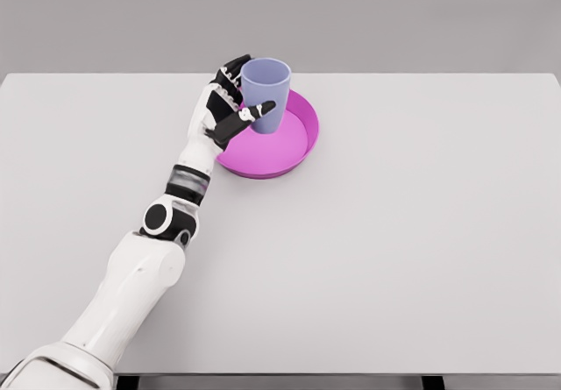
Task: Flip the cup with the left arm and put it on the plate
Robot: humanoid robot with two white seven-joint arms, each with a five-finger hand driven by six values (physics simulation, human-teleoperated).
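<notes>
Here my left hand [230, 101] is curled around the cup [266, 95], thumb across its front and the other fingers wrapped behind its left side. The cup is pale lavender, upright with its mouth facing up, and it sits over the far left part of the plate [294, 149]; I cannot tell whether its base touches the plate. The plate is magenta with a raised rim and rests on the white worktop [421, 232]. My white arm reaches in from the lower left corner.
</notes>
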